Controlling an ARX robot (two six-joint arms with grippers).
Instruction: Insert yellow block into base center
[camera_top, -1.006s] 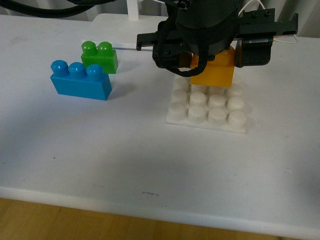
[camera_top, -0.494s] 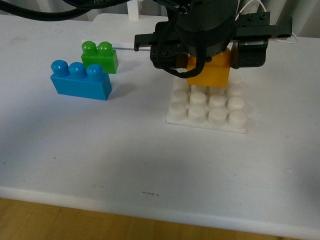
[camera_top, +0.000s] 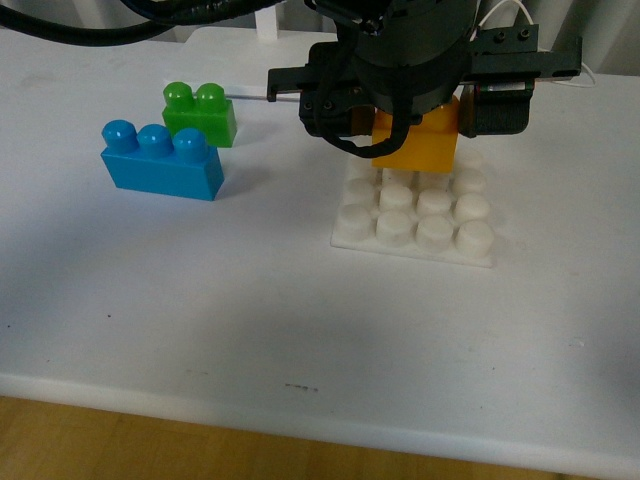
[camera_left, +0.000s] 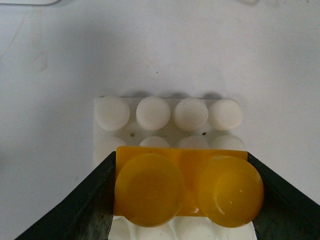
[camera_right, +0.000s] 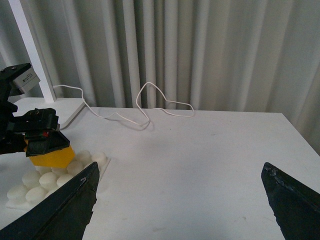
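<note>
In the upper centre of the front view, the left gripper (camera_top: 418, 130) gripped the block (camera_top: 425, 150) by its ends, over the upper stud rows of the base (camera_top: 420, 236); whether they touched was unclear. The right gripper (camera_right: 180, 202) gaped wide, empty.

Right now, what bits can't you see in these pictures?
- Front view: the left arm covers the block's studs, and the block hides the base's back rows, so whether it's pressed in is unclear.
- Left wrist view: the block covers the studs beneath it; the picture edge cuts off the rest of the base.
- Right wrist view: a dark jaw hides part of the base.
</note>
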